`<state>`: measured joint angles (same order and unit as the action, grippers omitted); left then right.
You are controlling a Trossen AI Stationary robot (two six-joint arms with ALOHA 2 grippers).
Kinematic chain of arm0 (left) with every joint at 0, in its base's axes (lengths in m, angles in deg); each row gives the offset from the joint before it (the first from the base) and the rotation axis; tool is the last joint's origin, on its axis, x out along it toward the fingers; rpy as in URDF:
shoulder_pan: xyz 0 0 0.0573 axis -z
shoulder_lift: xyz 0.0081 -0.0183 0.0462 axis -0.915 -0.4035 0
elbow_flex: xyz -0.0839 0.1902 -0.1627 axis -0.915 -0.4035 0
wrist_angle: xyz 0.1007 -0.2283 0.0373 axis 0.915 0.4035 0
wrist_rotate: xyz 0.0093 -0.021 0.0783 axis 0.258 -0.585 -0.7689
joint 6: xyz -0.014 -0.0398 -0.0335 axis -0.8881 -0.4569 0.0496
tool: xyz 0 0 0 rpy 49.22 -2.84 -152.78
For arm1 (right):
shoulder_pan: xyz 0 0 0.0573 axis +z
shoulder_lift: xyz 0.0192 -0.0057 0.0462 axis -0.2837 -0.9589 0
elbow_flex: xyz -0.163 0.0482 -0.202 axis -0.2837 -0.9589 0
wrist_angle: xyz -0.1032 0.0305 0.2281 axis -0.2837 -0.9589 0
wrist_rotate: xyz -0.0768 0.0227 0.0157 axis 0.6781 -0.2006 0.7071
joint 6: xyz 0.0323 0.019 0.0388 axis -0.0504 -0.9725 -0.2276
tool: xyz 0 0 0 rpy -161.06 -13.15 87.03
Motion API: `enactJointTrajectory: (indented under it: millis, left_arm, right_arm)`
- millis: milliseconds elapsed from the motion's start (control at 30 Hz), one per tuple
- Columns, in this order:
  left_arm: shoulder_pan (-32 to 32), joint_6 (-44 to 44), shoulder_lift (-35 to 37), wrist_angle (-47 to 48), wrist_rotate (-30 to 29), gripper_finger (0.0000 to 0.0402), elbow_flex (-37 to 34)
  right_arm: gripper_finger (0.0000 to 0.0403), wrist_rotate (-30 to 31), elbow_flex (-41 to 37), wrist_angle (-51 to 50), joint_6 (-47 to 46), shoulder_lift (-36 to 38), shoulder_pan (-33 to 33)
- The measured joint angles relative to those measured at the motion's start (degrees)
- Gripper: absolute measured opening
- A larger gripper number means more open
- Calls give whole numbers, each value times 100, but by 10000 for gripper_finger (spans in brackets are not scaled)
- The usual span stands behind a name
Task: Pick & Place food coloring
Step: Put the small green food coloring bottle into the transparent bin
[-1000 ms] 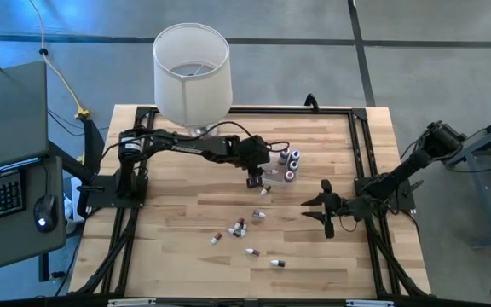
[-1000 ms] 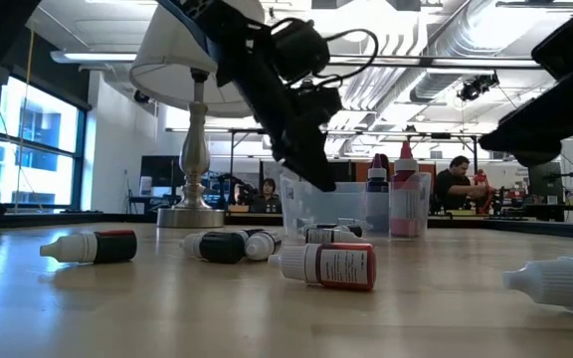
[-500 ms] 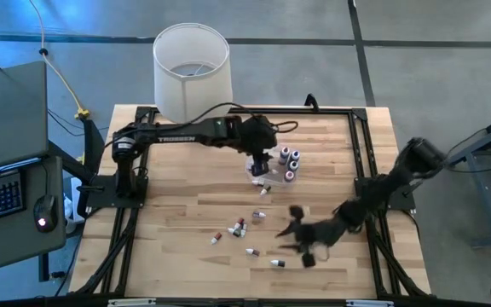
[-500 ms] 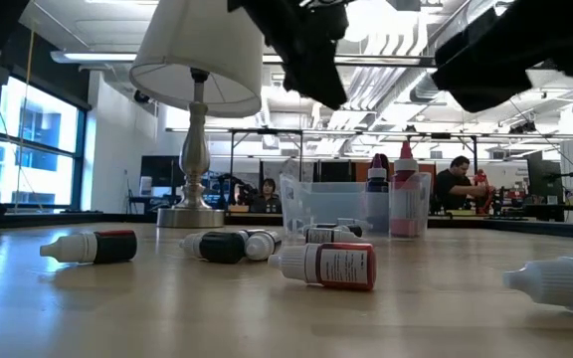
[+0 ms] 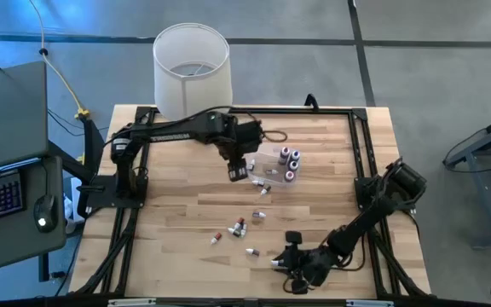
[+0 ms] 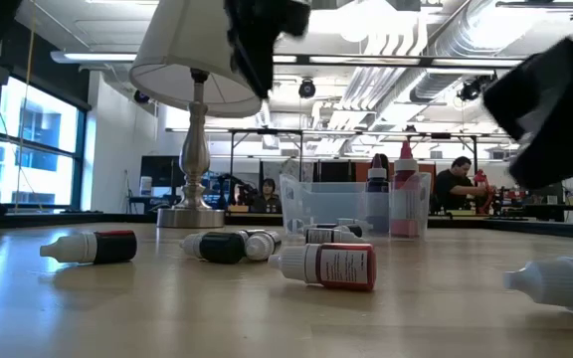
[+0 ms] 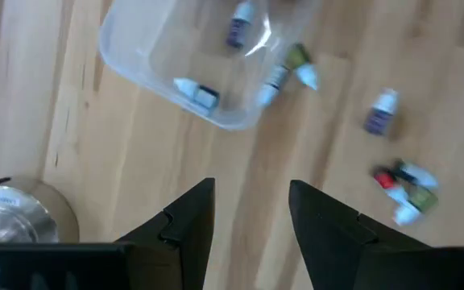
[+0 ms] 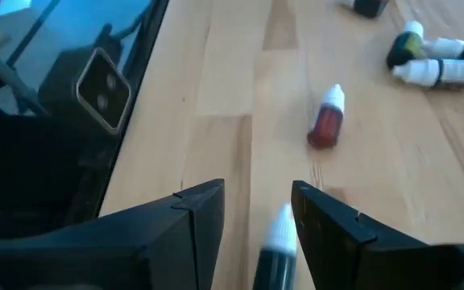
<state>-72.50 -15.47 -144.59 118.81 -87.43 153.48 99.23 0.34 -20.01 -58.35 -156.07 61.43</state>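
The right gripper is spread apart around a dark bottle, ready to grab it. The left gripper, apart and empty, rises beside the tub.

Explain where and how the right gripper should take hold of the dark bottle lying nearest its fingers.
Grip the dark bottle across its round body, not the white cap, which tapers and would likely slip. It lies flat, lengthwise between the open fingers of the right gripper, so coming down from above, one finger per long side, looks best.
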Motion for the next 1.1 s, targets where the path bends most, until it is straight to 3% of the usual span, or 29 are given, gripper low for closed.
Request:
enactJointTrajectory:
  millis: [200, 367, 533, 633, 733, 833, 1100]
  left_arm:
    - [836, 5, 965, -32, -630, 158, -530]
    - [1423, -182, 2311, -1254, -1416, 158, -2188]
    - [1622, -29, 3676, -3924, -704, 158, -4542]
    - [1608, 256, 4137, -5569, -108, 158, -5708]
    - [1608, 247, 4345, -6723, 8, 158, -6486]
    - [1608, 219, 4376, -7132, 0, 158, -6826]
    - [1608, -39, 4375, -7124, -15, 158, -6844]
  right_arm:
    - [139, 472, -233, 181, -488, -9, 201]
    - [139, 523, -380, 318, -519, -84, 194]
    - [139, 572, -496, 472, -812, -85, 198]
    - [139, 409, -495, 475, -814, -140, 198]
    - [139, 289, -495, 514, -864, -328, 198]
    - [139, 333, -493, 538, -859, -477, 198]
    - [133, 409, -471, 368, -326, -608, 199]
